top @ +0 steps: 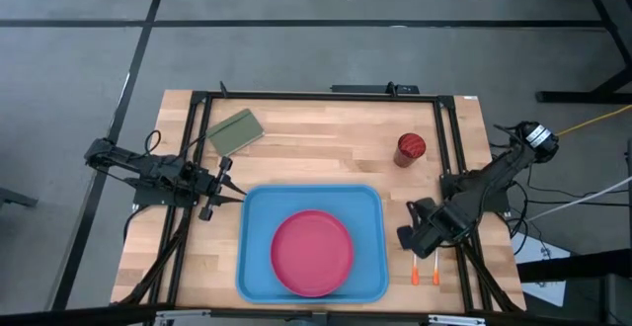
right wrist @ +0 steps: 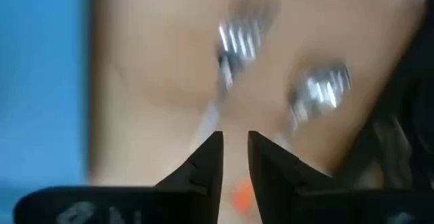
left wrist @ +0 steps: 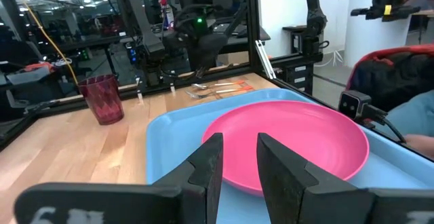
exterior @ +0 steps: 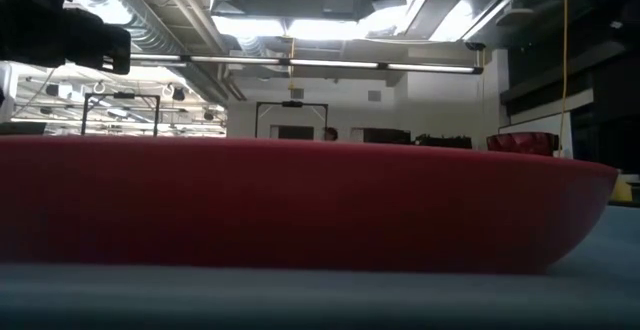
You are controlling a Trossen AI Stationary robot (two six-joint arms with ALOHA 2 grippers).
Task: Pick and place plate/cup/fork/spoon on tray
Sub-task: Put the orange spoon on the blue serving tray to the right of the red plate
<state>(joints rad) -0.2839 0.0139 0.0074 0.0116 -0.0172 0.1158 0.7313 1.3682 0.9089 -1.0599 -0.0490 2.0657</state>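
Note:
The pink-red plate [top: 312, 252] lies flat in the light-blue tray [top: 259, 207] at the table's near middle, and it fills the low view [exterior: 300, 205]. The dark red cup [top: 411, 148] stands upright on the table at the far right. The fork [right wrist: 236, 42] and the spoon [right wrist: 321, 90] lie side by side on the table right of the tray, orange handles [top: 425, 273] toward the near edge. My right gripper [right wrist: 235, 146] hangs over the fork's stem with a narrow gap between its fingers. My left gripper [left wrist: 239, 149] is open and empty at the tray's left rim.
An olive-green pad [top: 235, 131] lies on the table at the far left. A black frame [top: 316, 97] runs around the table top. Bare wood shows between the pad and the cup, beyond the tray's far rim.

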